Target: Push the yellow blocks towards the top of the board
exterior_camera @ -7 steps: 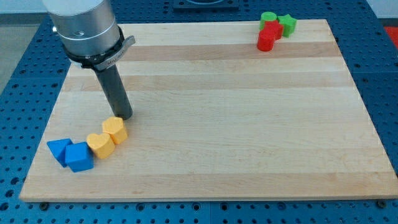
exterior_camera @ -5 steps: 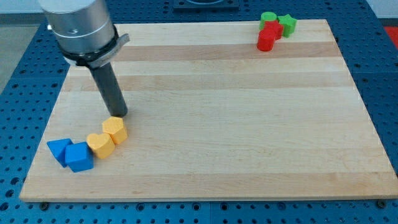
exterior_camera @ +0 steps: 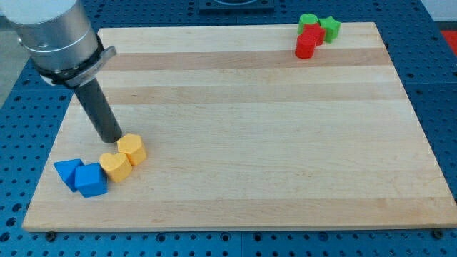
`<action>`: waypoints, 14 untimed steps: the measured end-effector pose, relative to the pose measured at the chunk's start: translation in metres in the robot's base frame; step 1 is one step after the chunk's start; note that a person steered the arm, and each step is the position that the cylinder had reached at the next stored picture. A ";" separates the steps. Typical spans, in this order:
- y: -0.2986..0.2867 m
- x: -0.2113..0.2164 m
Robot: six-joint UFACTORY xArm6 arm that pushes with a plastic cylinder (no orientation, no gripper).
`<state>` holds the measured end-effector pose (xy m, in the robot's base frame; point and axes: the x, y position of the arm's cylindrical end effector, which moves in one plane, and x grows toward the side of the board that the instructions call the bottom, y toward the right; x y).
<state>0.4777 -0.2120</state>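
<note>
Two yellow blocks sit near the board's lower left: a hexagonal one (exterior_camera: 132,149) and a heart-shaped one (exterior_camera: 115,165) touching it at its lower left. My tip (exterior_camera: 112,138) rests on the board just to the upper left of the hexagonal yellow block, very close to it or touching it. The rod slants up to the arm's grey body at the view's top left.
Two blue blocks (exterior_camera: 68,171) (exterior_camera: 91,180) lie left of the yellow heart, the nearer one touching it. At the top right, two green blocks (exterior_camera: 308,20) (exterior_camera: 330,27) and two red blocks (exterior_camera: 312,33) (exterior_camera: 305,47) cluster together. The wooden board (exterior_camera: 250,128) sits on a blue perforated table.
My tip has slid to the left, from above the hexagonal yellow block to its upper left. The blocks have not moved.
</note>
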 end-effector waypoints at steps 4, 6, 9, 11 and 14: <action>-0.016 0.028; -0.002 0.032; -0.002 0.046; 0.030 0.048; 0.100 0.048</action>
<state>0.5253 -0.1115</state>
